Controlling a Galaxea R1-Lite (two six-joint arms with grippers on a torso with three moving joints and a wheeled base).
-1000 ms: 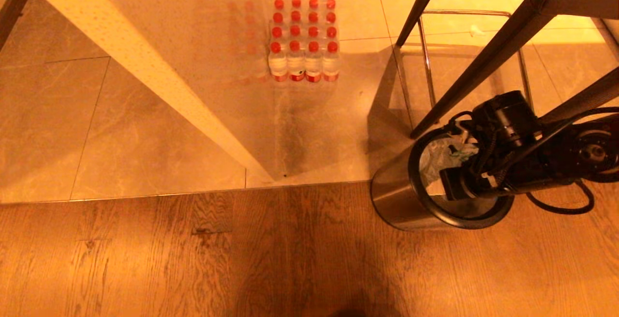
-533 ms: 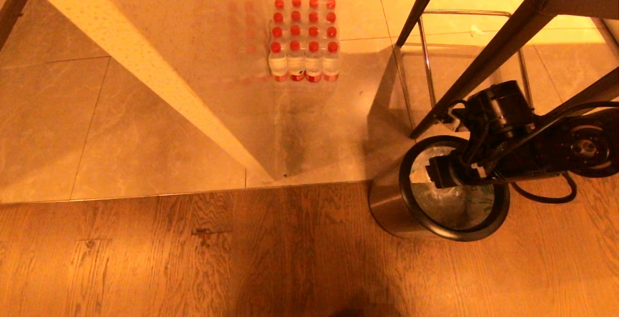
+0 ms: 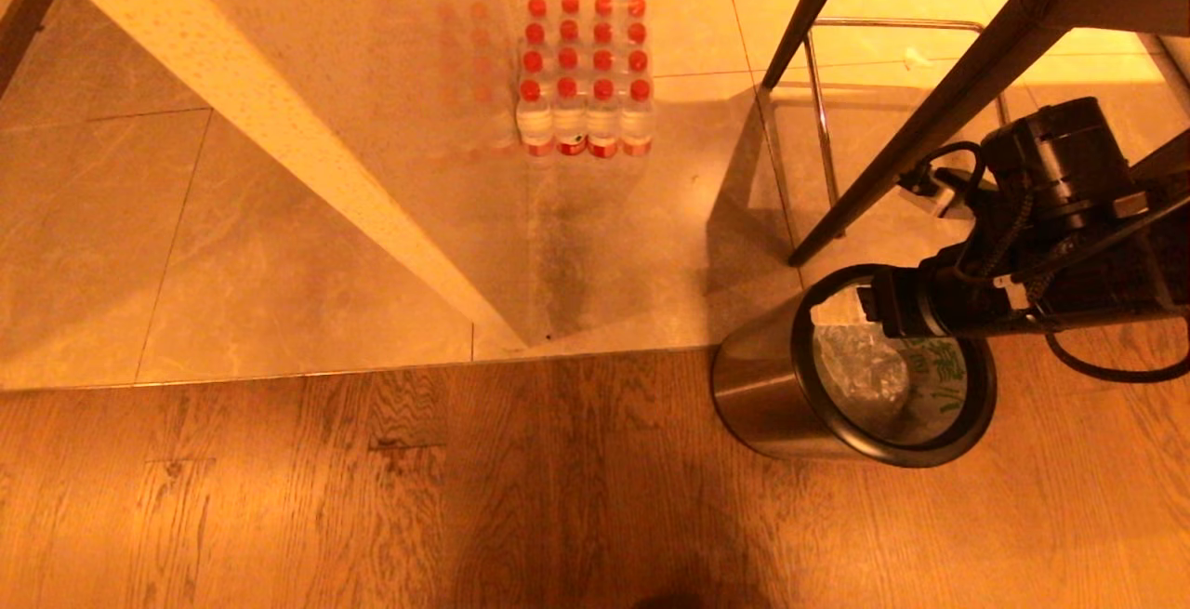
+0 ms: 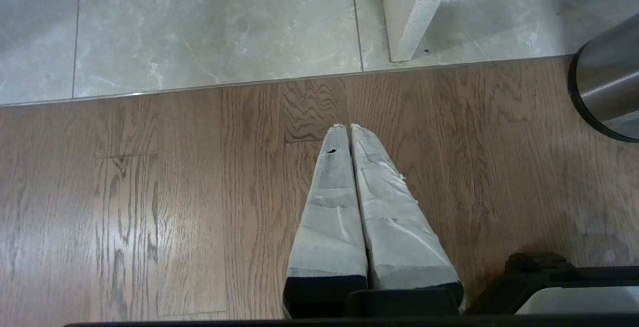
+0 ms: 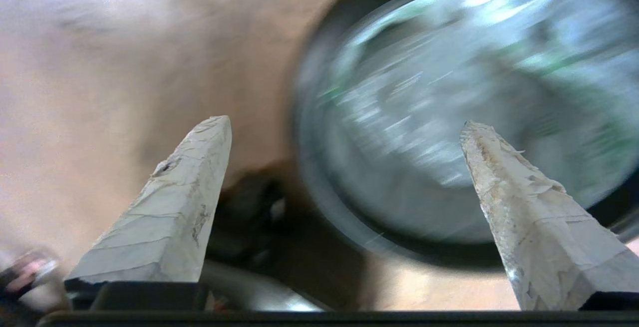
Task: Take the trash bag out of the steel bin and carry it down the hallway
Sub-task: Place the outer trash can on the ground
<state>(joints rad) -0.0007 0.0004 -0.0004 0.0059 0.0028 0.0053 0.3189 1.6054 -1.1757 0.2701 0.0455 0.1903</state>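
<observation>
Wood floor; trash bag [image 3: 916,386] (green print unreadable)

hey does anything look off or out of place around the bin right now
No. The steel bin looks upright, not tilted. The trash bag lies crumpled inside it, not draped over the rim. The right hand is open and empty above it.

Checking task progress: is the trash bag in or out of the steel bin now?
In. The trash bag lies crumpled inside the steel bin; the right gripper, open and empty, is above the rim.
</observation>
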